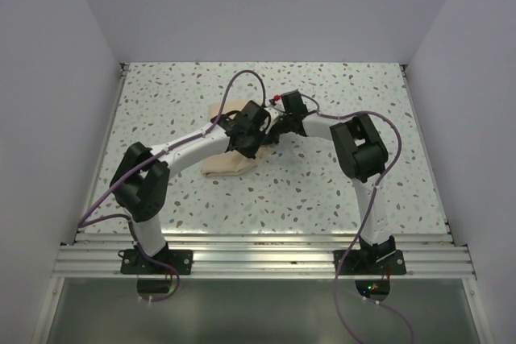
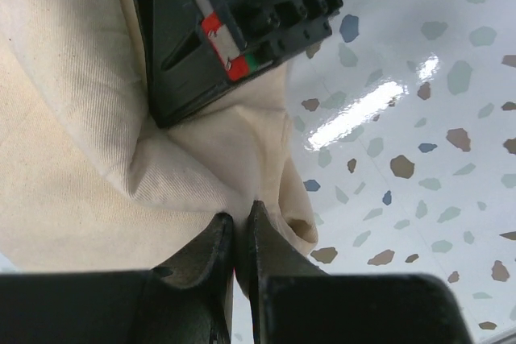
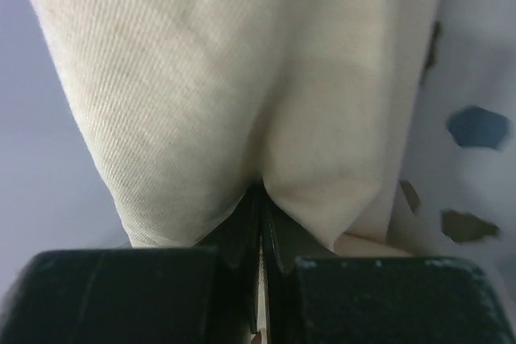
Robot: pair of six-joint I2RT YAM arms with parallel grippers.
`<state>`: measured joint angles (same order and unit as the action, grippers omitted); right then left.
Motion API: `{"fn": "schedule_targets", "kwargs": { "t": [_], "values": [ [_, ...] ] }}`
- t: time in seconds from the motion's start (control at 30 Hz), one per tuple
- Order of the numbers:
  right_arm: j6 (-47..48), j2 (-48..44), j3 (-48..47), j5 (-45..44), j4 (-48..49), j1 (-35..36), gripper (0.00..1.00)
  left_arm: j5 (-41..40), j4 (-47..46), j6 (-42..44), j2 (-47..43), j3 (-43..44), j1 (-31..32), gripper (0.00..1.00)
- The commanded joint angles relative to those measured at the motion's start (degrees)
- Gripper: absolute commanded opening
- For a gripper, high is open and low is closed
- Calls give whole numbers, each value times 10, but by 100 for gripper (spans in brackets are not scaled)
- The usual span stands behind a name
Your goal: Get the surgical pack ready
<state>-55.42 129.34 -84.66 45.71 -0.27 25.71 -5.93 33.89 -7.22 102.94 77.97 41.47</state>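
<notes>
**Item:** cloth (image 1: 228,165), tan, part of the surgical pack.

**Location:** on the tabletop (image 1: 322,191), just at 9 o'clock of its centre, bunched under the two wrists. No tray or instruments show, and I cannot tell whether any lie inside the folds.

**Hold:**
- The left fingers (image 2: 274,259) are pressed together on a thin ridge of cloth.
- The right fingers (image 3: 234,235) are likewise pinched on a fold that rises from them in a taut sheet.
- Both grips sit at the cloth's 3 o'clock side, very near each other. The right wrist housing (image 2: 234,14) rests against the fabric at 12 o'clock of the left fingers.

**Hazards (judged):**
- Each pinch takes only a narrow fold, so a sharp pull could slip it free.
- The wrists are crowded together, and a careless spread could knock one against the other.
- An uneven draw would twist or drag the bundle instead of opening it.

**Materials:**
- Cloth: matte twill with a fine diagonal weave, soft, creasing into rounded folds.
- Tabletop: glossy and hard, pale with brown and blue flecks. It looks slick, so it probably offers little friction.
- Fingers: black, rigid, tapering.
</notes>
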Motion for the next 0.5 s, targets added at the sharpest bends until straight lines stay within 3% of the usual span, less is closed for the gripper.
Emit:
{"fn": "schedule_targets", "kwargs": {
  "t": [0.0,0.17,0.47],
  "values": [
    [82,-46,-14,-34,-102,-53,2,44,-59,-16,-41,17,6,0],
    [177,-76,-31,-7,-219,-95,3,37,-51,-16,-42,13,-6,0],
    [211,-131,44,36,-213,-85,2,16,-36,-10,-63,10,-24,0]
  ]
}}
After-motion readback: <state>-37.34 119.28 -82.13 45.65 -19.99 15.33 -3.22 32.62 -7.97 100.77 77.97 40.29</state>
